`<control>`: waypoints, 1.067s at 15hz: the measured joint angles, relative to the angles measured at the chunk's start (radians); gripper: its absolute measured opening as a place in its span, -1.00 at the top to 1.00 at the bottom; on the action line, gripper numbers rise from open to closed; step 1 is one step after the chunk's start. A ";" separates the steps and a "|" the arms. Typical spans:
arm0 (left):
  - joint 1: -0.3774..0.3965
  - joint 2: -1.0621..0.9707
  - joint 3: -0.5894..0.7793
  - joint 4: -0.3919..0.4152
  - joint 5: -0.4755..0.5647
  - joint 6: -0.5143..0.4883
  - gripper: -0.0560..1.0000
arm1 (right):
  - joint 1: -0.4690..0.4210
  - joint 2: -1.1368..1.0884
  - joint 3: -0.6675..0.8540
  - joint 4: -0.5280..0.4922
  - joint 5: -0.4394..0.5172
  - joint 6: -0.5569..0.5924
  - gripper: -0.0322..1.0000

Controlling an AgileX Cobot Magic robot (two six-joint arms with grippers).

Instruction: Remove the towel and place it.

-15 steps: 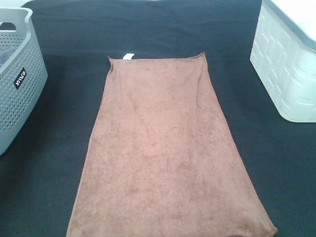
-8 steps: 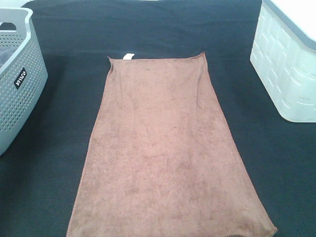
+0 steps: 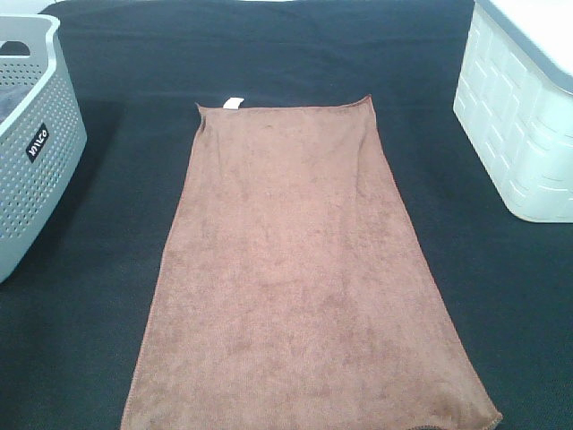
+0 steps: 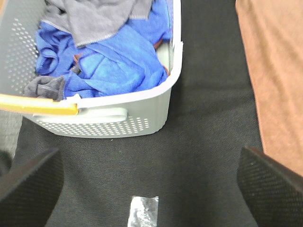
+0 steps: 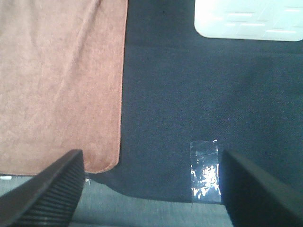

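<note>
**Towel flat at centre, both grippers open and holding nothing**

You have the black table covering [image 3: 269, 54] under everything, and on it the towel [image 3: 295, 269] lies spread flat and lengthwise at the middle, its short edge with the small white tag [image 3: 233, 102] pointing away from you. Its near short edge runs to the bottom of the high view.

Your left gripper [image 4: 151, 189] hangs over bare black cloth with its jaws spread wide and nothing between them; the towel's long edge [image 4: 248, 80] lies off to its inner side, apart from the fingers [image 4: 272, 184]. Your right gripper [image 5: 151, 189] is only partly open and holds nothing. It sits above the near edge of the covering, with the towel's near corner [image 5: 106, 165] just beside its inner finger [image 5: 52, 194].

The grey perforated basket [image 3: 36, 179] stands well to the left of the towel, holding blue cloths [image 4: 113, 61] and a grey cloth [image 4: 94, 19]. The white bin [image 3: 524, 125] stands well to the right. Between each container and the towel's long edges you have a broad strip of bare covering.

2 small strips of clear tape [image 4: 143, 212] [image 5: 204, 170] lie on the cloth, 1 under each gripper.
</note>
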 joint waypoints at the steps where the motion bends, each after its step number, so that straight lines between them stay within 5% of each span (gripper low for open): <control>1: 0.000 -0.059 0.030 0.000 -0.002 -0.014 -0.84 | 0.000 -0.066 0.032 0.000 -0.019 -0.007 -0.53; 8: 0.000 -0.498 0.220 0.033 0.069 -0.026 -0.83 | 0.000 -0.501 0.179 -0.036 -0.017 -0.078 -0.53; 13: 0.000 -0.676 0.263 0.005 0.167 -0.042 -0.83 | 0.000 -0.533 0.242 -0.028 0.003 -0.104 -0.53; 16: 0.000 -0.678 0.335 -0.004 0.164 -0.005 -0.83 | 0.000 -0.533 0.301 -0.029 -0.074 -0.125 -0.53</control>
